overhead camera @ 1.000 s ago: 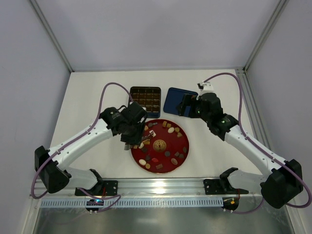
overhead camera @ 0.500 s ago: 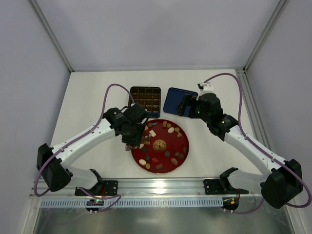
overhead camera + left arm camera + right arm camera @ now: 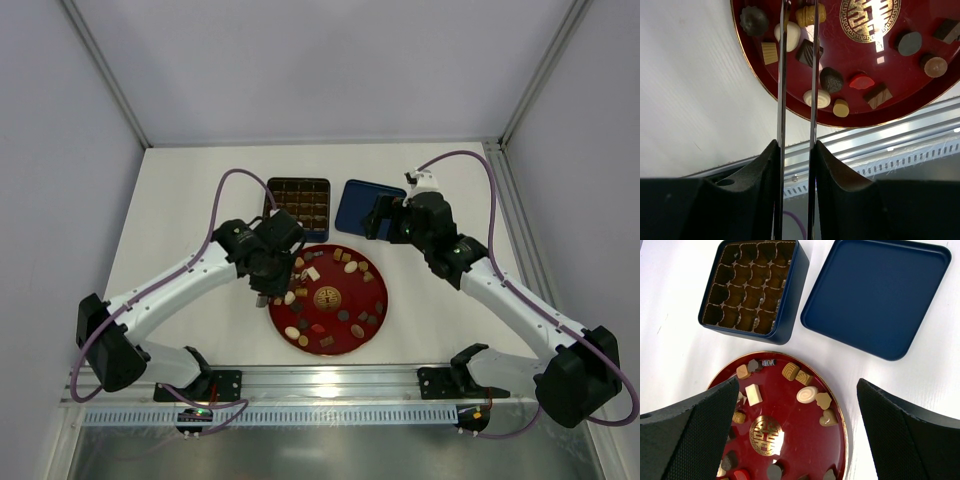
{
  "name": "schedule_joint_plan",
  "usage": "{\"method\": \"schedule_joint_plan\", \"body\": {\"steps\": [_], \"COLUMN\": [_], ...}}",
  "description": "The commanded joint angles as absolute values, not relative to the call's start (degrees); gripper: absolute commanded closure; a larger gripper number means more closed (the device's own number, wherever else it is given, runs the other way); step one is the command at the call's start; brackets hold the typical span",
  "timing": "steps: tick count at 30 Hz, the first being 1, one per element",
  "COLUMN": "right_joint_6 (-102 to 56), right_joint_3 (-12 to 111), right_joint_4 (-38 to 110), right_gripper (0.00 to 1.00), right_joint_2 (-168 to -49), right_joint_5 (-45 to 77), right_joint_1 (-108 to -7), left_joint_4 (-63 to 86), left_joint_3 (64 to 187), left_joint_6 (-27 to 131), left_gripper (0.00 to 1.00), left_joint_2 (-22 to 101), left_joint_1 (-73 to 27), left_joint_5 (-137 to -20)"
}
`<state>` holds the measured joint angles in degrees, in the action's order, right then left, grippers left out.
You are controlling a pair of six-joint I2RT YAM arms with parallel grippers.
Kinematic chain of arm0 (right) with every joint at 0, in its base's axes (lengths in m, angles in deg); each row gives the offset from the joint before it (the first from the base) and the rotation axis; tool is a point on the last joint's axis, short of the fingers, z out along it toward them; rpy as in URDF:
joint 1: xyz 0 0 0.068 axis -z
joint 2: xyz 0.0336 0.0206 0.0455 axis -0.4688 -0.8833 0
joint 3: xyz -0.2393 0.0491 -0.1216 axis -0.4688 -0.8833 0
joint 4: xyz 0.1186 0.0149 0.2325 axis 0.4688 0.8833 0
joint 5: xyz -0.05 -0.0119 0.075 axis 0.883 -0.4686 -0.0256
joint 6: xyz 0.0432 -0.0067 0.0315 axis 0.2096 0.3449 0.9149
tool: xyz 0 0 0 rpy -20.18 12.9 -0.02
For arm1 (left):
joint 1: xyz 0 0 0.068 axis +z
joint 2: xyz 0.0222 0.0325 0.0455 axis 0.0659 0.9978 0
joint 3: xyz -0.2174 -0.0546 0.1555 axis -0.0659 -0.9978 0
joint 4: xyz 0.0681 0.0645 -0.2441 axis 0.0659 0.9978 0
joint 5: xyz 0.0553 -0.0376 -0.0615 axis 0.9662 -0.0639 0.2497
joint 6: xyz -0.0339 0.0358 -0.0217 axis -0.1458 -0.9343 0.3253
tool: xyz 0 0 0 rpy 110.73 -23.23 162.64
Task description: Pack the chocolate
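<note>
Many small chocolate pieces (image 3: 350, 267), dark, tan and cream, lie scattered on the round red plate (image 3: 352, 290) with a gold emblem. My left gripper (image 3: 284, 289) hangs over the plate's left rim. Its two long thin blades (image 3: 781, 75) run side by side with a narrow gap above a cream piece (image 3: 791, 36) and a dark square piece (image 3: 806, 53). Their tips lie beyond the top edge of the left wrist view, so a grip does not show. My right gripper (image 3: 797, 440) stands wide open and empty, high above the plate's far side (image 3: 840, 410), near the lid.
A dark blue square box (image 3: 298, 203) with a brown grid of empty cells (image 3: 752, 287) stands behind the plate. Its blue lid (image 3: 875, 295) lies flat to the right of it. An aluminium rail (image 3: 880, 135) runs along the table's near edge.
The left gripper's blades have drawn closer together, and the left wrist has shifted slightly over the plate's left rim. The right arm has not moved.
</note>
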<state>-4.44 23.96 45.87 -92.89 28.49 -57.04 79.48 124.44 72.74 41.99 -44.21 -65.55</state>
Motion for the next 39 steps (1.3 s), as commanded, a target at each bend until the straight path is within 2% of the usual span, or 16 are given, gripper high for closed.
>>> {"method": "schedule_joint_plan", "body": {"steps": [1,16,22,31,39], "right_joint_6": [-4.27,-4.71,-5.15,-5.50,-5.77], "right_joint_3": [24.09,24.96,25.93,28.13,28.92], "right_joint_4": [43.63,44.15,44.51,44.86,45.39], "right_gripper": [0.00,0.00,0.00,0.00,0.00], "right_joint_2": [-91.58,-91.75,-92.45,-94.03,-94.74], "right_joint_5": [28.60,29.12,28.77,27.37,26.66], "right_joint_1": [-57.05,-57.05,-56.96,-57.05,-57.05], "left_joint_4": [79.77,82.50,82.76,78.02,74.85], "left_joint_3": [127.68,137.16,144.10,153.42,162.30], "left_joint_6": [71.34,69.41,66.26,60.89,58.42], "left_gripper": [0.72,0.75,0.75,0.75,0.78], "left_joint_2": [42.06,42.85,45.57,56.37,68.93], "left_joint_1": [-44.47,-44.03,-37.72,-25.68,-20.31], "left_joint_5": [-64.13,-66.15,-66.32,-63.61,-60.18]}}
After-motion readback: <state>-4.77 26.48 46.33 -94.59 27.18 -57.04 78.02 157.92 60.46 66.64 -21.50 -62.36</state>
